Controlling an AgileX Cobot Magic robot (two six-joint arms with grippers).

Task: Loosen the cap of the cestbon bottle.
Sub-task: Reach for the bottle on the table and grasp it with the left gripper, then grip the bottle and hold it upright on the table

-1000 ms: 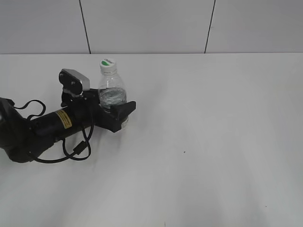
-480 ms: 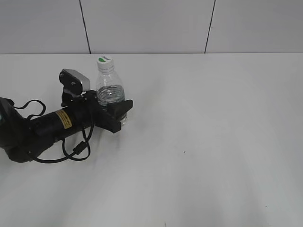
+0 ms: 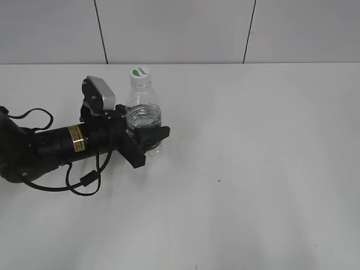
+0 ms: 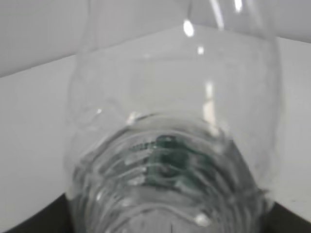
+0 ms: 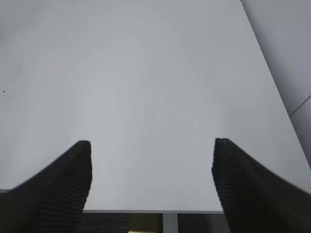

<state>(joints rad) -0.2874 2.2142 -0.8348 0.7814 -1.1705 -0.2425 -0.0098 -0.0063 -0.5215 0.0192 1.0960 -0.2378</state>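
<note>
A small clear plastic water bottle (image 3: 144,115) with ribbed shoulders is held upright just above the plain white counter (image 3: 253,169), in the upper left of the exterior view, with its small round white screw cap (image 3: 139,73), green-marked on top, seated on the neck. The left gripper (image 3: 147,136), a black arm coming in low from the left edge, has its jaws closed around the bottle's lower body, one jaw in front and the other behind; the left wrist view is filled by the clear ribbed plastic and a blur of green print, so the hold looks snug. The right gripper (image 5: 151,179) is nowhere near: its jaws stand wide apart and empty over bare counter. To my eye the bottle is now braced and the cap is untouched. To do this well, the left hold should stay firm but not crush the thin wall, and keep the bottle vertical, while the right arm comes down centred over the cap, closes squarely on its rim, and twists without dragging the bottle sideways.
</note>
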